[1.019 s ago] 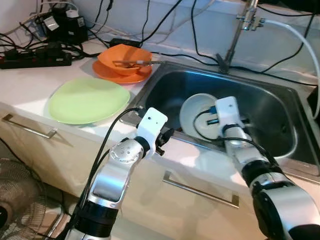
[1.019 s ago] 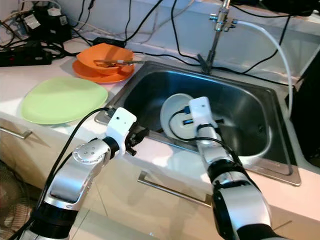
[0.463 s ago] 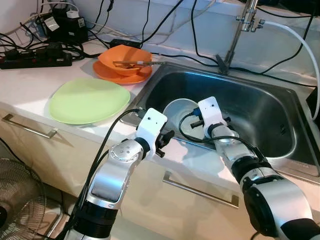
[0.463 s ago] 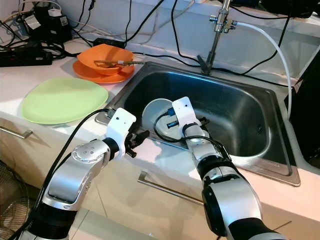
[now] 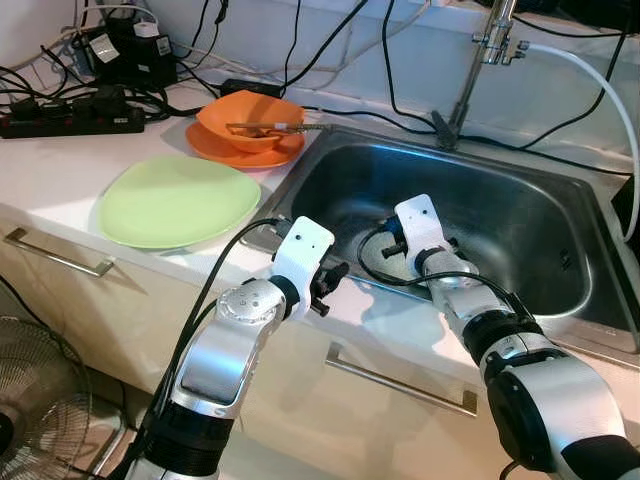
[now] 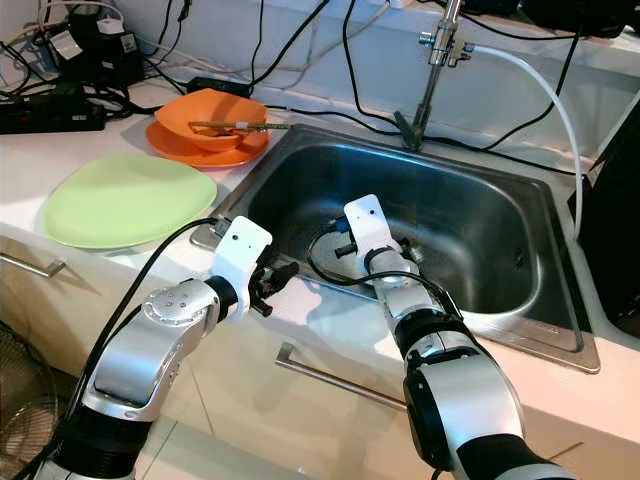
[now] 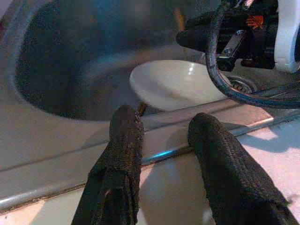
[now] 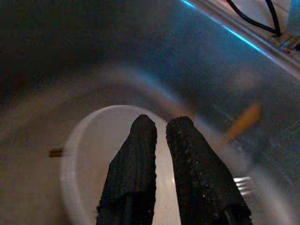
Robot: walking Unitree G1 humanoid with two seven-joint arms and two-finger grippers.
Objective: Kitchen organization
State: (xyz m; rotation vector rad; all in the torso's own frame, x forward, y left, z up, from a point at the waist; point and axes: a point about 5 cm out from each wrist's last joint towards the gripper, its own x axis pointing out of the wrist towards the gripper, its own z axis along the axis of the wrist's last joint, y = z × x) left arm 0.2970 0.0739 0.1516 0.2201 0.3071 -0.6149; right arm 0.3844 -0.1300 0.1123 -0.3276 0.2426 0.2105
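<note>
Mostly undone: your white bowl (image 7: 176, 84) lies in the sink (image 5: 540, 215), right tool (image 8: 161, 129) nearly pinched above it, holding nothing; left tool (image 7: 161, 129) parted at the bench (image 5: 60, 190) edge.

Round white ceramic bowl (image 7: 176, 84): 1.0 s ago stood on edge in the stainless steel sink (image 5: 520, 215) by the right gripper (image 8: 161, 131); 0.5 s ago shifted w/ the arm toward sink's front-left corner, still tilted. Now lies low on sink bottom; gripper fingers nearly together, over its inside.
</note>
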